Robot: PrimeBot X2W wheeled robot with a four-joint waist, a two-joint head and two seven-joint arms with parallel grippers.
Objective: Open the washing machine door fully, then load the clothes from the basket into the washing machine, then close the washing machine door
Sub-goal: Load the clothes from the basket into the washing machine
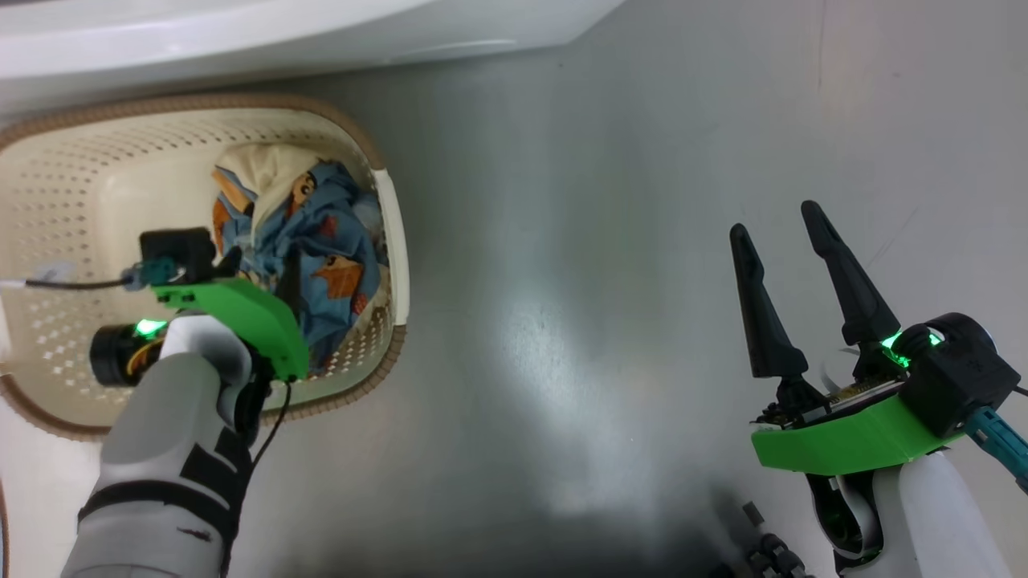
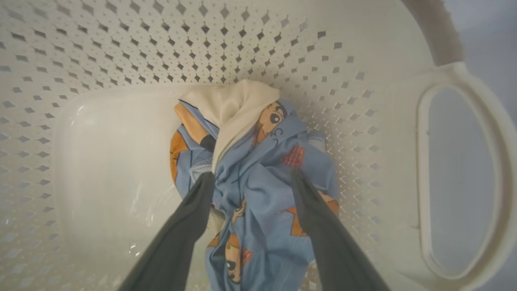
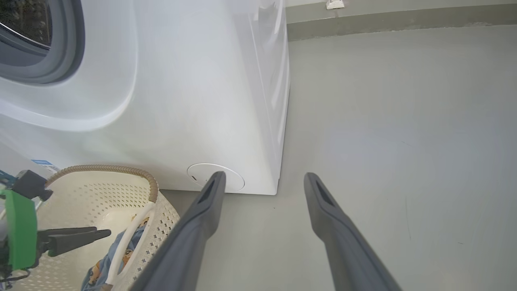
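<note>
Furthest to the left in the head view, the basket (image 1: 80, 177) is seen standing on the floor (image 1: 610, 241), close before the white front of the washing machine (image 1: 241, 32), whose edge runs along the top of that view. The left gripper (image 2: 252, 173) is seen reaching down into the basket, its jaws spread wide. In the left wrist view, the two dark fingers (image 2: 181, 234) are placed on either side of a ridge of the clothes (image 2: 258, 182), with their tips at the fabric. The cloth lies between them but is not pinched. The clothes are bunched at the basket's right end, against the perforated wall below the handle (image 2: 458, 74). Light blue fabric printed with orange-brown figures can be made out, with a cream-white piece (image 2: 230, 105) draped over the far part of the heap.

Further right, grey floor is seen, with a pale glare on it. At the right, the right gripper (image 1: 773, 223) is held over the floor, well apart from the basket, its jaws wide open and nothing between them. In the right wrist view its fingers are pointed toward the lower corner of the washing machine, where a round flap (image 3: 234, 178) is set low on the front. Higher up at the left, the grey gasket (image 3: 60, 60) of the drum opening is seen, and a blue label sticker (image 3: 42, 163) is visible just beyond the basket's brown rim (image 3: 105, 167).
</note>
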